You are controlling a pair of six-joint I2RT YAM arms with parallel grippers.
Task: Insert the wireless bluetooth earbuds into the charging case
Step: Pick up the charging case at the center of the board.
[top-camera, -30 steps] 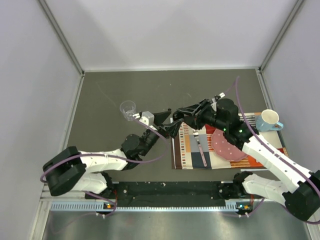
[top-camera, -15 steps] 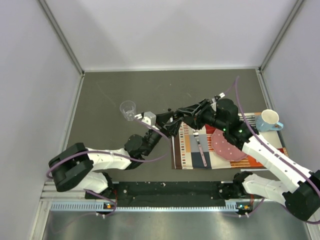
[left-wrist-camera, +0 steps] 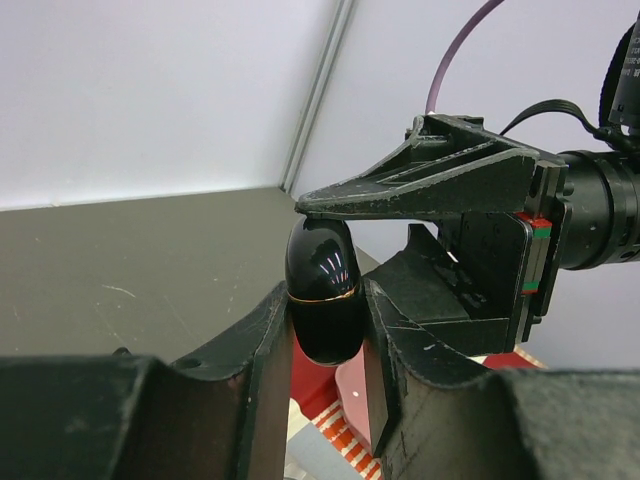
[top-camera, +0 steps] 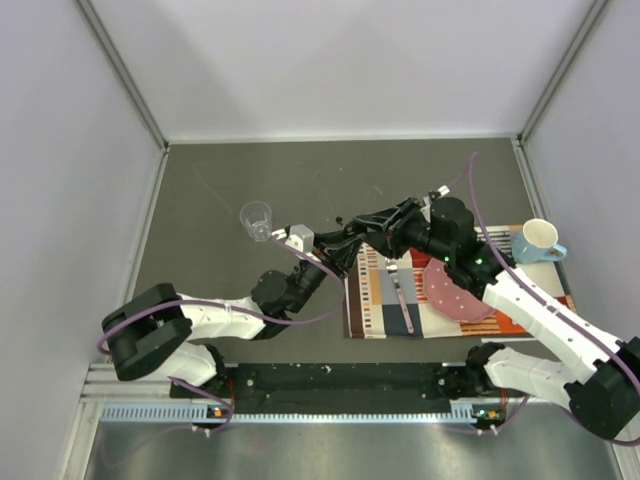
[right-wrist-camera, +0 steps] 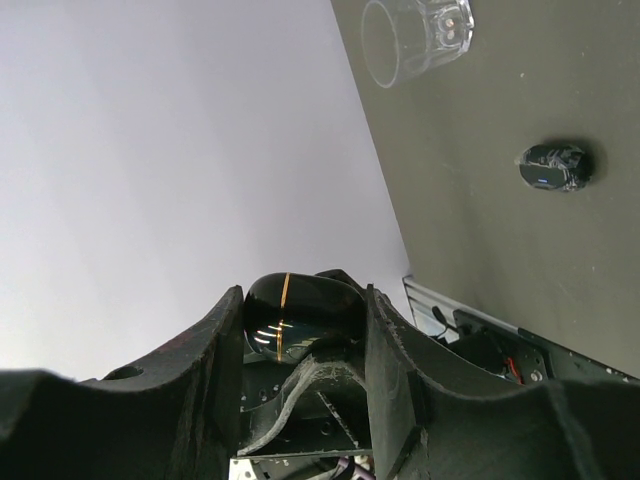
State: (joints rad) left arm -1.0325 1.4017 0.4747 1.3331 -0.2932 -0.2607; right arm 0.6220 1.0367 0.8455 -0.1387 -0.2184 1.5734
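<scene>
Clamped tight, my left fingers grip the lower half of the glossy black charging case, which stands upright with its gold seam level with my tips. My right fingers hold the same case from its far end, spread partway around it. We meet in the air by the left edge of the striped mat, with bare grey desk open behind and leftward to the walls. One black earbud lies there near the clear cup, not touching it.
</scene>
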